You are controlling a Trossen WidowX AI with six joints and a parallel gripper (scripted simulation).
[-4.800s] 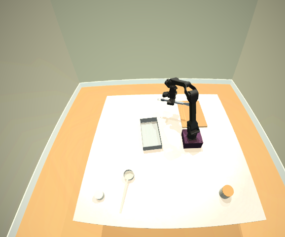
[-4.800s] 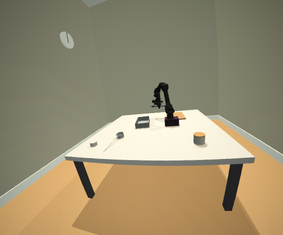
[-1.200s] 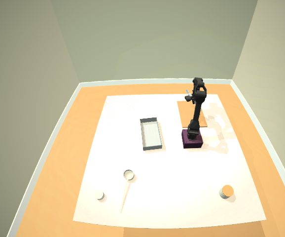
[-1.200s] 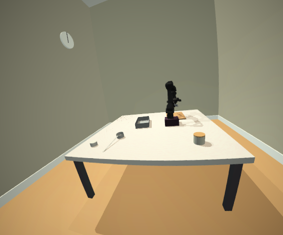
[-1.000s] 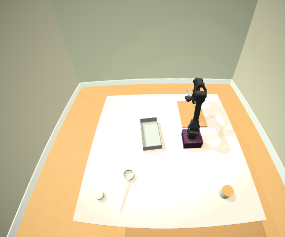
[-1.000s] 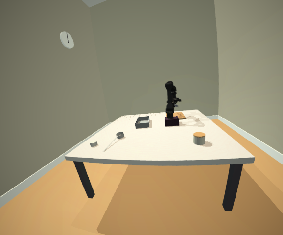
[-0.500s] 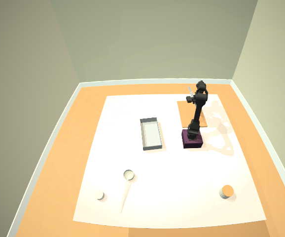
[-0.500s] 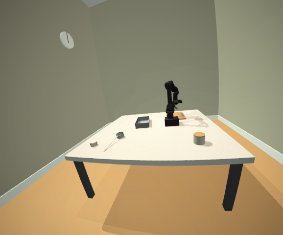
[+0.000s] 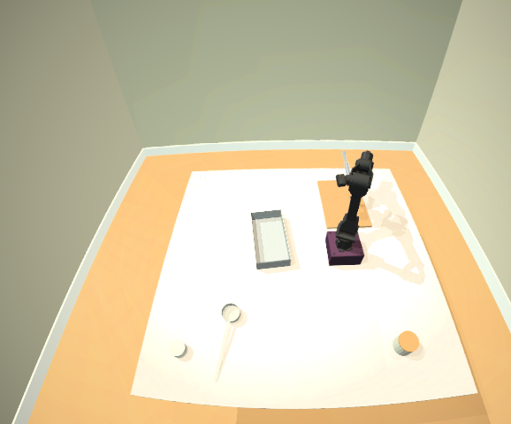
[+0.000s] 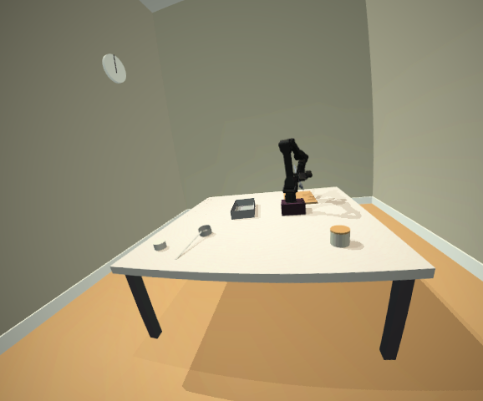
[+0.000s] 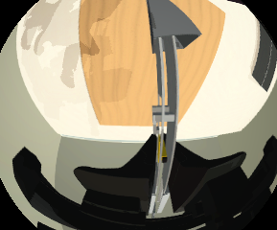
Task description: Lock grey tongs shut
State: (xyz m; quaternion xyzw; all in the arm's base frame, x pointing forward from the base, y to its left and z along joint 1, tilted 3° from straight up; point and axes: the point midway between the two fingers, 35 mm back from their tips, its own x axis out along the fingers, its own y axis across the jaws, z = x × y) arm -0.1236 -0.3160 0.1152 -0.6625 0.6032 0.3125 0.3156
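Observation:
The grey tongs (image 9: 345, 161) (image 11: 173, 91) are held in the air over the far part of the wooden board (image 9: 333, 205) (image 11: 124, 48). My gripper (image 11: 157, 137) is shut on them. In the wrist view their two arms run nearly parallel and close together, with a dark grey wedge-shaped end at the top and a light end beyond my fingers. They stand steeply, with a light part above the gripper and a darker part below it in the exterior view. Whether the hinge lock is engaged cannot be seen. The roasting tin (image 9: 273, 264) (image 10: 242, 215) stands left of my base.
My purple base (image 9: 345, 259) (image 10: 292, 209) is just in front of the board. A grey canister with an orange top (image 9: 408, 342) (image 10: 339, 237) stands front right. A long-handled round pan (image 9: 223, 349) (image 10: 186, 247) and a small pale round pot (image 9: 178, 349) (image 10: 160, 245) are front left.

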